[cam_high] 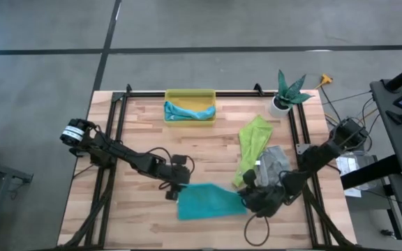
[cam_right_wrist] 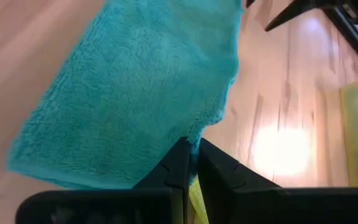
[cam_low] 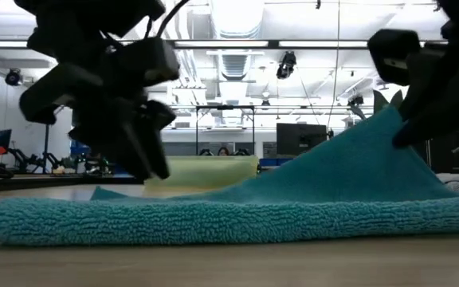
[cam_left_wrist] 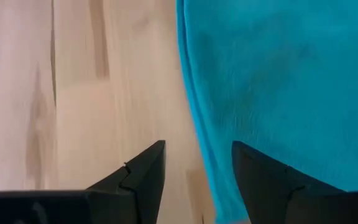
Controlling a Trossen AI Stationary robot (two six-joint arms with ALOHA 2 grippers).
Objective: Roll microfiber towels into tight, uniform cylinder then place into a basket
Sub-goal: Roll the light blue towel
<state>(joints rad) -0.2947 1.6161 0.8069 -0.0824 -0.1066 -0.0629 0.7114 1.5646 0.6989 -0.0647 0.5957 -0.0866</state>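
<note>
The teal towel (cam_high: 210, 202) lies in the lower middle of the high view, flat on the table (cam_high: 145, 118). It looks soft, light and floppy, so I judge a corner or an edge is the best place to hold. The right gripper (cam_high: 248, 197) is clenched on its right corner and lifts it. The left gripper (cam_high: 174, 189) stands with fingers apart over the left edge, holding nothing. The lime green towel (cam_high: 251, 145) and grey towel (cam_high: 273, 164) lie close at the right and may disturb the rolling. The basket (cam_high: 190, 93), upper middle, holds a light blue towel (cam_high: 187, 111).
</note>
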